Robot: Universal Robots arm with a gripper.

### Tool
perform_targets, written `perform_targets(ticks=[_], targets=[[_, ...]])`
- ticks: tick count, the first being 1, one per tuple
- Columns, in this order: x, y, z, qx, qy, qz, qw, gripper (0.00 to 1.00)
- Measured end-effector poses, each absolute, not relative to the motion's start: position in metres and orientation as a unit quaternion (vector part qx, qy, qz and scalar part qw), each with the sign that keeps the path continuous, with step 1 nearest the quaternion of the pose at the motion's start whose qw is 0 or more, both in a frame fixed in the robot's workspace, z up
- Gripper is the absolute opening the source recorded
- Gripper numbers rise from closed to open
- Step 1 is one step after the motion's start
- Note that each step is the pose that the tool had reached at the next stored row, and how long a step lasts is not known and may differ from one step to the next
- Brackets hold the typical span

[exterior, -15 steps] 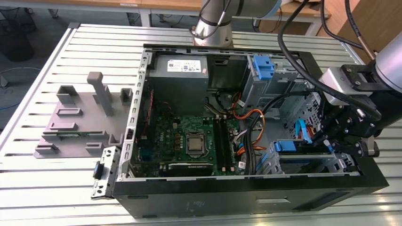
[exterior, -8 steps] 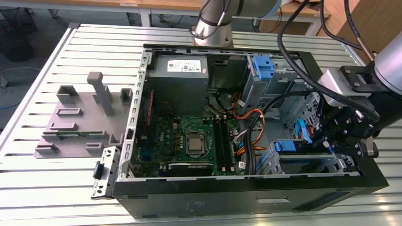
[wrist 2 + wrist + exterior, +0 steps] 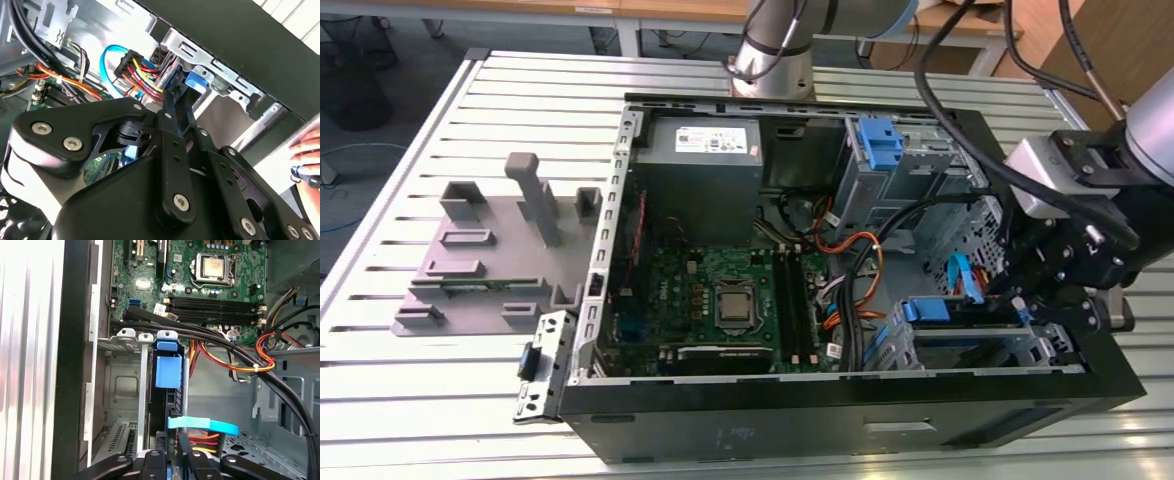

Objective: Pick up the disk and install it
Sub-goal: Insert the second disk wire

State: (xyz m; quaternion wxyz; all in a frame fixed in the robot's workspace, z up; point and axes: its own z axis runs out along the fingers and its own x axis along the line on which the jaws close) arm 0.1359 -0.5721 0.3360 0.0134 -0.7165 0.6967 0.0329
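One disk (image 3: pixel 167 371) stands edgewise in the bay, directly beyond the pincer (image 3: pixel 172 450).

Computer cases: I count one (image 3: pixel 854 410), open on the table.
Power supply boxes: one (image 3: pixel 700 150), inside the case.
Processor sockets: one (image 3: pixel 734 305), inside the case.
Grey fixtures: one (image 3: pixel 487 250), beside the case.

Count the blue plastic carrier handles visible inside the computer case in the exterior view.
2. One carrier handle stands in the drive cage at the case's far end, right of the power supply. The other carrier handle sits in the near bay by the tool. More may be hidden.
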Motion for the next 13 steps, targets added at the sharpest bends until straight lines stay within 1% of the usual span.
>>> perform_targets(ticks=[7, 13], targets=[[0.136, -0.572, 0.354, -0.716, 0.697, 0.033, 0.013, 0.23], [0.136, -0.572, 0.354, -0.716, 0.697, 0.033, 0.013, 0.23]])
